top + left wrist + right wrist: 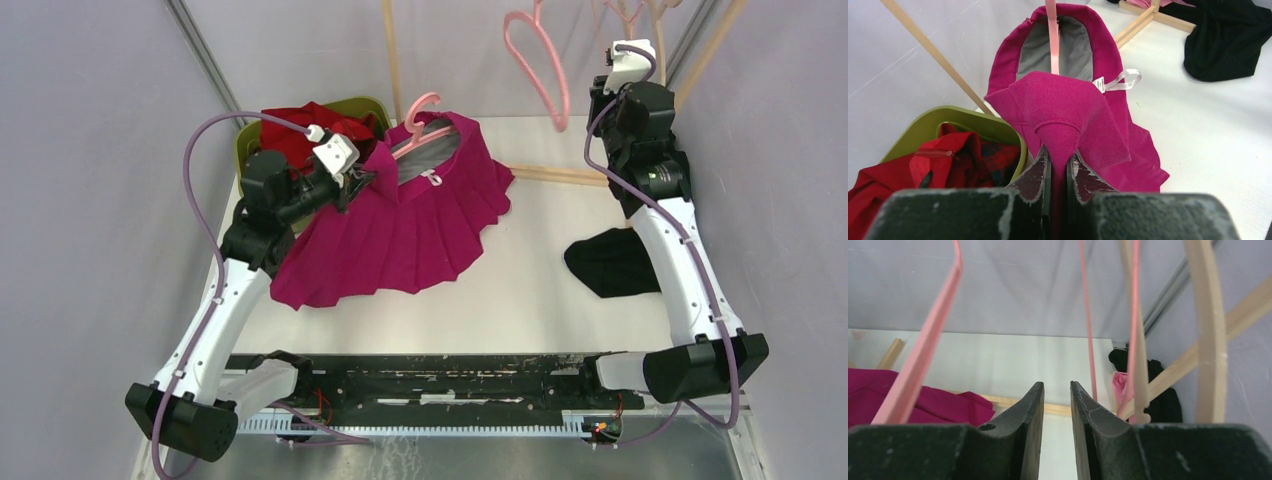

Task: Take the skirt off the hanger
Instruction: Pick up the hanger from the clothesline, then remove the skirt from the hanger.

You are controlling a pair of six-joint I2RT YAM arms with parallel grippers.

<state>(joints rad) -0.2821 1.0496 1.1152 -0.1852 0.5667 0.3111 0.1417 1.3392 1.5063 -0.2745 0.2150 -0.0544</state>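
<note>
The magenta pleated skirt (400, 235) hangs in the air above the white table, its waistband still around the pink hanger (428, 108), whose hook points to the back. My left gripper (358, 182) is shut on a bunched fold of the skirt's waistband (1063, 105) at its left end. In the left wrist view the hanger's pink bar (1052, 40) runs inside the grey-lined waist opening. Raised at the back right, my right gripper (1057, 390) is open with nothing between its fingers, among hanging hangers and far from the skirt.
A green bin (248, 150) holding red clothes (300, 125) stands just left of the skirt. A black garment (610, 262) lies at the right. An empty pink hanger (535, 70) hangs from the wooden rack (560, 175) at the back.
</note>
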